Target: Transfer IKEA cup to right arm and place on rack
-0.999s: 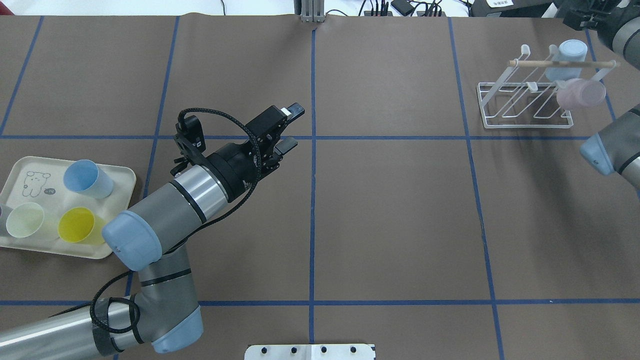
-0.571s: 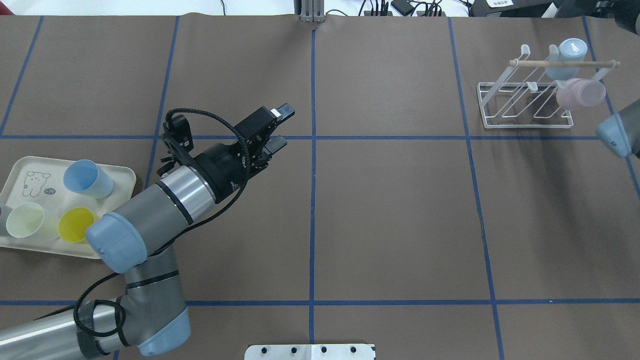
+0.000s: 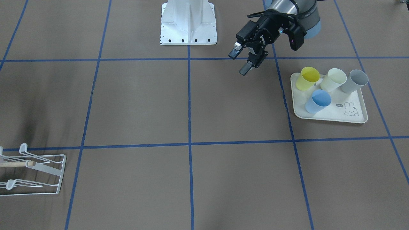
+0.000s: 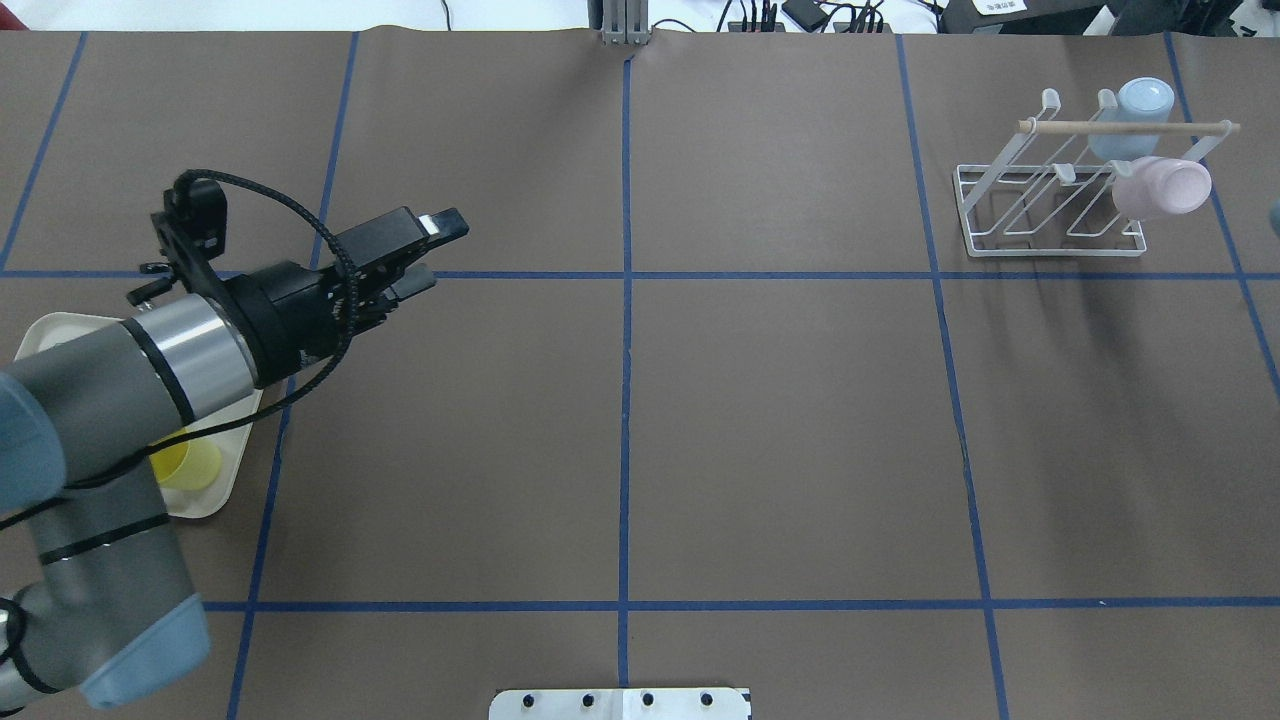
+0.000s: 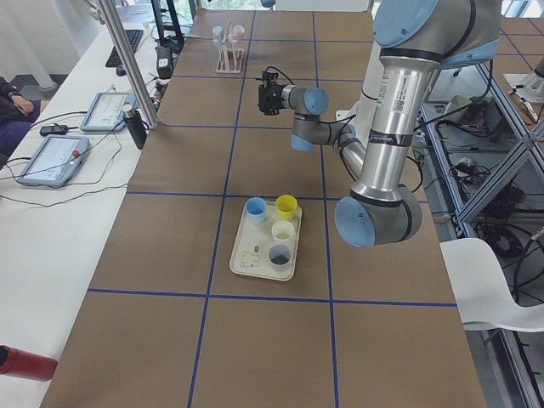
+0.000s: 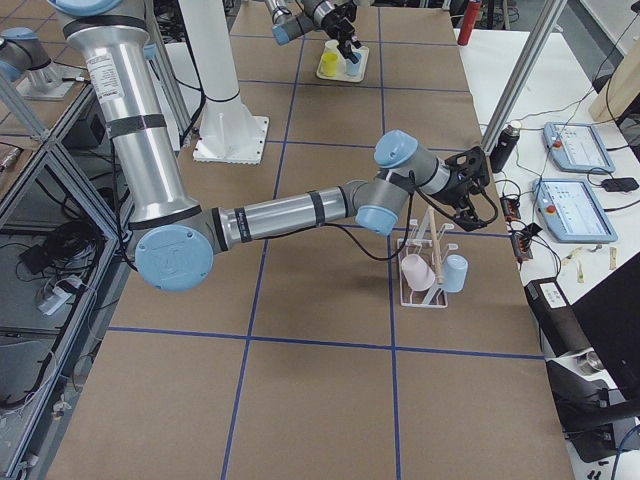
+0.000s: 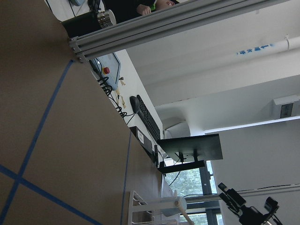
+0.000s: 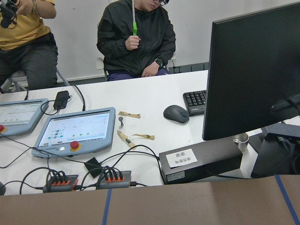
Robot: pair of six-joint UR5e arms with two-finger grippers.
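Observation:
Several IKEA cups stand on the cream tray (image 3: 332,115): a yellow cup (image 3: 308,77), a cream one (image 3: 334,80), a grey one (image 3: 354,80) and a blue one (image 3: 317,100). My left gripper (image 4: 437,252) hangs open and empty above the table, just beside the tray; it also shows as the left gripper (image 3: 239,61) in the front view. The white wire rack (image 4: 964,212) at the far right carries a light-blue cup (image 4: 1135,110) and a pink cup (image 4: 1165,188). The right arm's gripper (image 6: 470,172) hovers close behind the rack; it is open.
The robot's white base (image 3: 188,22) stands at the table's near edge. Beyond the far edge is a desk with tablets (image 8: 75,129), a monitor (image 8: 253,70) and seated people. Blue tape lines grid the brown table cover (image 4: 800,420).
My left arm has pulled back leftward to beside the tray, gripper still open and empty. The right arm has slid out of the overhead view to the right.

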